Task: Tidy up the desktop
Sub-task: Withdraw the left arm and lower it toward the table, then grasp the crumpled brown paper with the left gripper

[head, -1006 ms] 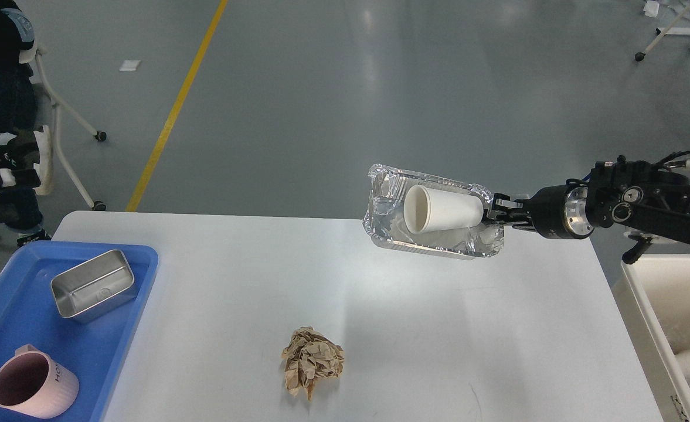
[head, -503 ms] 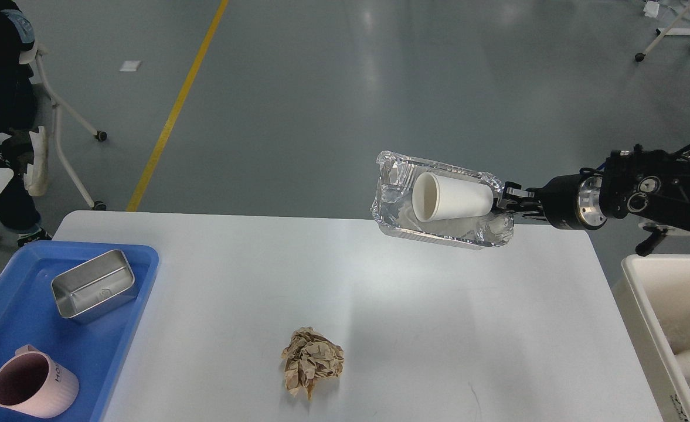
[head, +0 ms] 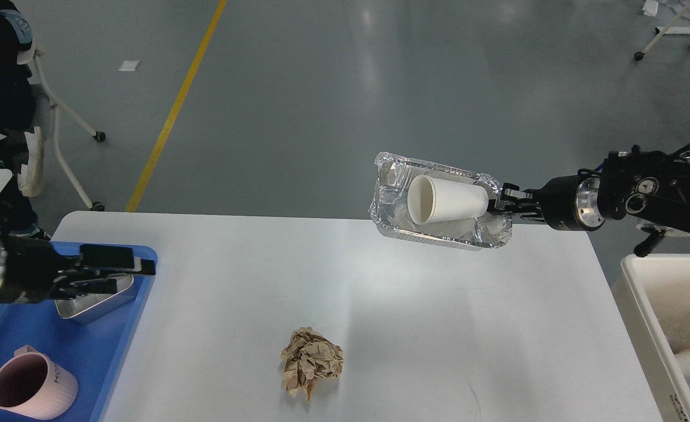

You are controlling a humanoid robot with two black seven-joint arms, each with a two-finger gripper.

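- While our right gripper pinches the rim of the foil tray, lifted over the far edge of the desktop, the paper cup lies loose inside it.
- Thin foil buckles easily (we judge), so we carry it level.
- Our left gripper hovers empty, fingers parted, above the blue bin.
- The crumpled paper, light and soft, suits a pinch anywhere.

Desktop: white matte slab, rounded corners, flat and level (widest surface here), spanning below and between both grippers' reach.
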